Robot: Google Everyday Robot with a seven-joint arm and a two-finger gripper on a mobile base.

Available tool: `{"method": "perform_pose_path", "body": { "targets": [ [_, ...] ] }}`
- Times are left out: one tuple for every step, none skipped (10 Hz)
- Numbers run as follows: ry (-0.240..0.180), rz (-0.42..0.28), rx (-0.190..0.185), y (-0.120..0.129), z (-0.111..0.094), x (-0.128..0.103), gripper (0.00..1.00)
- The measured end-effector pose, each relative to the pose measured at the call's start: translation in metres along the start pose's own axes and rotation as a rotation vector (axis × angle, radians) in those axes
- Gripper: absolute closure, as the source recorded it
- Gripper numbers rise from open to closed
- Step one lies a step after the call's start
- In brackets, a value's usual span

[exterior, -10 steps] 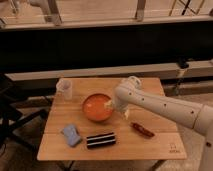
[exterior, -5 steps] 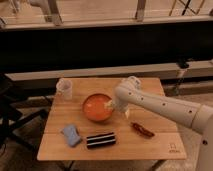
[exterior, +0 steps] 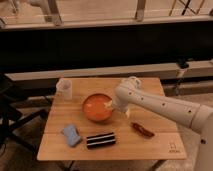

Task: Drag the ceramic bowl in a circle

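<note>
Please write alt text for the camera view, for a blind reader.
The gripper is at the rim of the ceramic bowl on a wooden table. Around it: a clear cup, a blue sponge, a striped packet.

There is only one view. It looks down at a slant on the wooden surface (exterior: pixel 155 146) from its near side, far enough that the whole top fits in, and faces the dark wall (exterior: pixel 100 50) behind. The gripper (exterior: pixel 110 105) is near the middle of the view, at the right rim of the ceramic bowl (exterior: pixel 93 110).
</note>
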Motion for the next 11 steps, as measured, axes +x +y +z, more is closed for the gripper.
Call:
{"method": "perform_pose_path", "body": {
  "targets": [
    [0.001,-0.006,-0.001,0.0004,0.0016,0.0009,0.33],
    [0.002,-0.01,-0.001,0.0004,0.0019,0.0018,0.3],
    [0.002,-0.014,-0.003,0.0013,0.0032,0.0029,0.22],
    [0.002,-0.018,-0.004,0.002,0.0045,0.0037,0.2],
    [0.001,-0.019,-0.006,0.003,0.005,0.0044,0.24],
    [-0.002,-0.022,-0.01,0.0045,0.005,0.004,0.33],
    [-0.003,-0.023,-0.012,0.006,0.0051,0.0043,0.42],
    [-0.002,-0.02,-0.015,0.0094,0.0064,0.0065,0.55],
    [0.0,-0.022,-0.015,0.0092,0.0074,0.0078,0.63],
    [0.002,-0.027,-0.014,0.0078,0.0091,0.0086,0.66],
    [0.003,-0.03,-0.014,0.0077,0.0105,0.0097,0.65]
  ]
}}
